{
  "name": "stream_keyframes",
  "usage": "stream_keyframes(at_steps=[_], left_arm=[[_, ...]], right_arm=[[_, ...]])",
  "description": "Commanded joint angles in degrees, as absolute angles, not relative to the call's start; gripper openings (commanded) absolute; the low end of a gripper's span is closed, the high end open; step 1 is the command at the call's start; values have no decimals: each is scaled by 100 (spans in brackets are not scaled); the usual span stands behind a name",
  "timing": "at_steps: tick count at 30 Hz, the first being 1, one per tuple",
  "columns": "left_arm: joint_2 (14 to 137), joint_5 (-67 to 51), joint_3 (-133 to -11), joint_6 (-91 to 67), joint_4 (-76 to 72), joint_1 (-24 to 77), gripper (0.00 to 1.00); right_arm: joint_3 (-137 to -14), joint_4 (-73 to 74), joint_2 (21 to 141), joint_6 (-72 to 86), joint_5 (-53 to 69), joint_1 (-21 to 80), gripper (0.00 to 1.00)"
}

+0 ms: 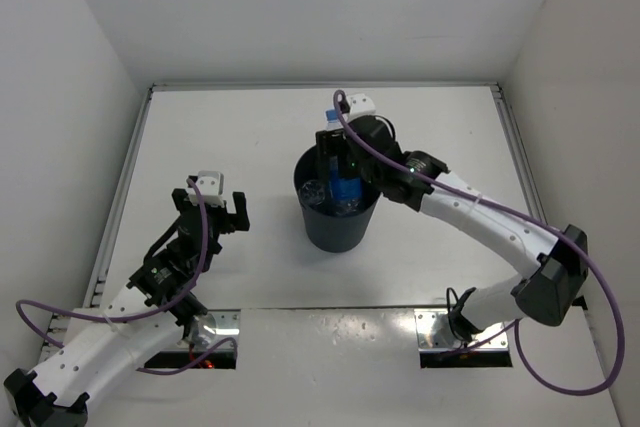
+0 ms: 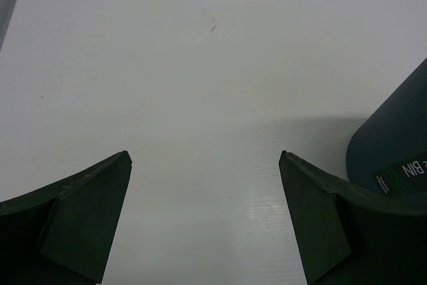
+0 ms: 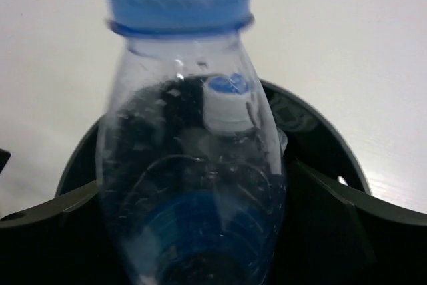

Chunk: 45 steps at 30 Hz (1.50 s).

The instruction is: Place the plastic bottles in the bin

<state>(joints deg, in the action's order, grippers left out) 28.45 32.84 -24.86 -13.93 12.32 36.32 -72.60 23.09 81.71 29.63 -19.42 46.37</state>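
Note:
The dark bin [image 1: 336,232] stands mid-table. A clear plastic bottle with a blue cap and blue label [image 1: 344,187] hangs cap-up over its mouth, its lower part inside the rim. My right gripper [image 1: 338,160] is around it from above. In the right wrist view the bottle [image 3: 193,65] is blurred and fills the space between the widely spread fingers [image 3: 333,218] of the gripper [image 3: 192,178]. Behind it, another bottle's white cap [image 3: 230,101] lies inside the bin [image 3: 320,138]. My left gripper [image 1: 212,209] [image 2: 205,158] is open and empty over bare table, left of the bin [image 2: 393,145].
White walls close in the table on the left, back and right. A raised rail [image 1: 120,187] runs along the table's left edge. The arm bases sit on metal plates [image 1: 450,332] at the near edge.

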Motion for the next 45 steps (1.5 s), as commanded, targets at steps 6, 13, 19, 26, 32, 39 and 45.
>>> stream_keyframes(at_steps=[6, 13, 19, 26, 32, 39, 45], left_arm=[[2848, 3340, -2426, -1318, 1011, 3674, 100], [2795, 3340, -2426, -1318, 1011, 3674, 100], [2795, 3340, -2426, -1318, 1011, 3674, 100], [2795, 3340, -2426, -1318, 1011, 3674, 100], [2795, 3340, -2426, -1318, 1011, 3674, 100], [2795, 3340, -2426, -1318, 1011, 3674, 100], [2795, 3340, -2426, -1266, 1011, 3674, 100]], right_arm=[[-8366, 2172, 7709, 2558, -2514, 4378, 100], [-8613, 2003, 7392, 2662, -2662, 3929, 100], [-8517, 3180, 7199, 3356, -3682, 3744, 100], [-7322, 3718, 6356, 4200, -3428, 3691, 100], [-7049, 4121, 5889, 4474, -3428, 3639, 100], [-7049, 5027, 5661, 4614, -3164, 3639, 100], [-6461, 5290, 4792, 5010, -3164, 3639, 100]])
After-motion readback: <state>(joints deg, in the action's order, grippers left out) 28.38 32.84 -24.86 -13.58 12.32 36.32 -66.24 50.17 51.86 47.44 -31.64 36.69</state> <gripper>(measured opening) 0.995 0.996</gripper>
